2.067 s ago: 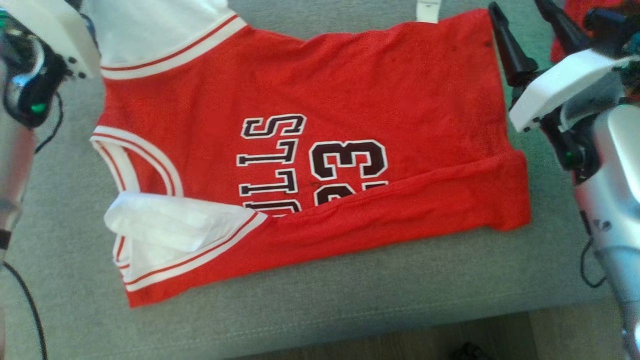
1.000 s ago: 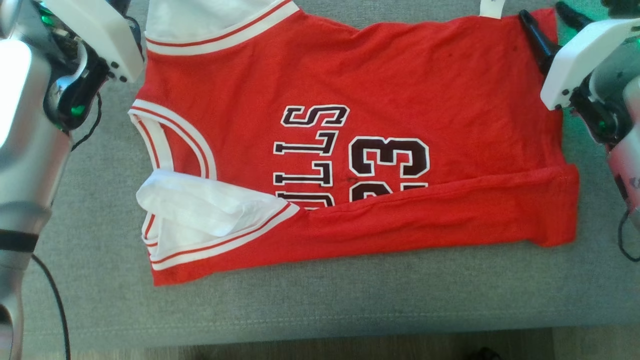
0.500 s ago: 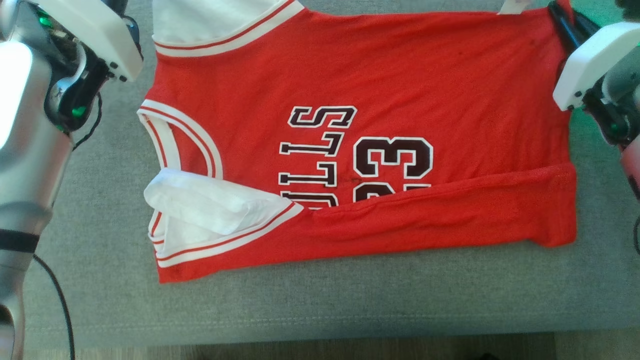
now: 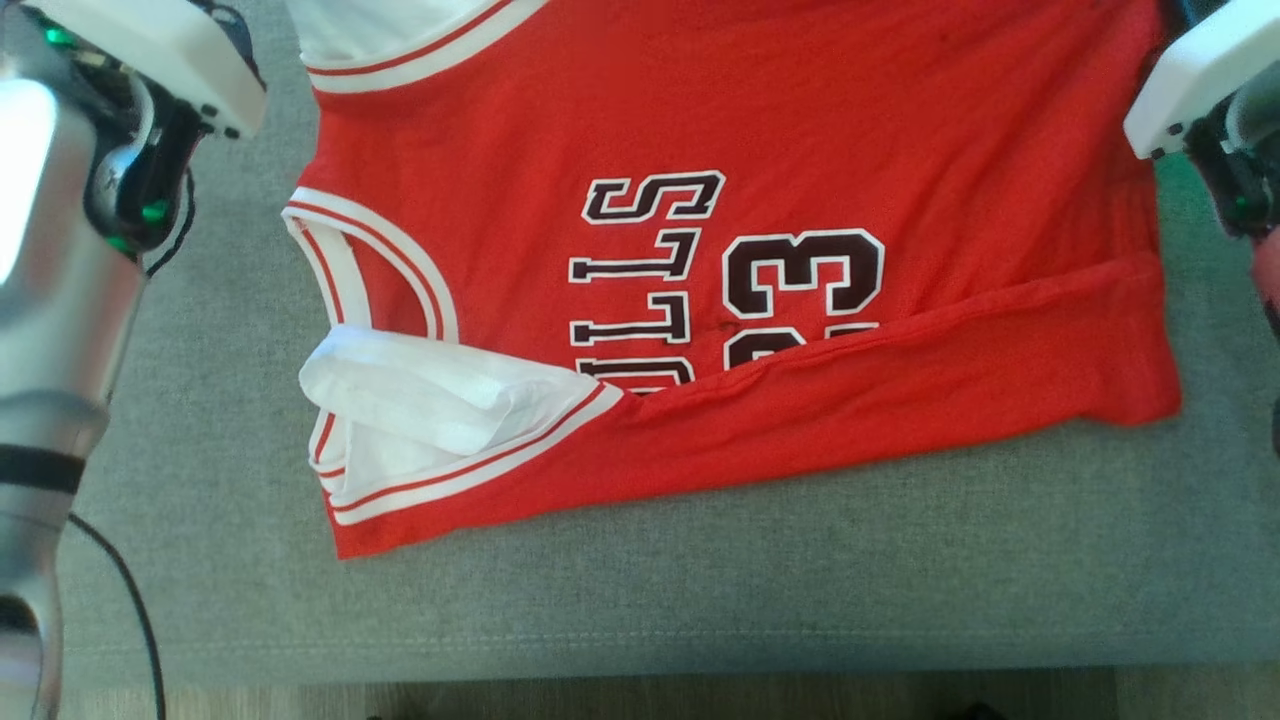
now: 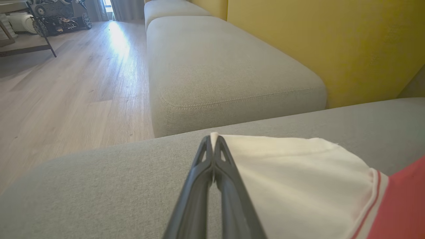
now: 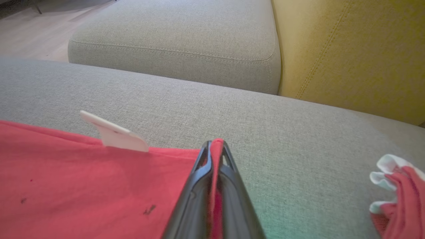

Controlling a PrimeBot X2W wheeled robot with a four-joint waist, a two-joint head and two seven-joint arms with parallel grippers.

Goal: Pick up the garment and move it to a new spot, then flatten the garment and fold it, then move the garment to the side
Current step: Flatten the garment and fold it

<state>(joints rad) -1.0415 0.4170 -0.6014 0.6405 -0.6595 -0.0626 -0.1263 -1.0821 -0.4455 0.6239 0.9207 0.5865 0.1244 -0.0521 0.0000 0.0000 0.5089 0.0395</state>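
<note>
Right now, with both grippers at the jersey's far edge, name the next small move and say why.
Probably raise both far corners slightly, together. The left gripper is shut on the white sleeve, the right gripper on a red corner of the jersey. The near strip lies folded over the lettering, so the far side looks next to fold.

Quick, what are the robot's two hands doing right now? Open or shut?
Left gripper: shut on the white sleeve edge of the jersey.
Right gripper: shut on the red edge of the jersey.
</note>
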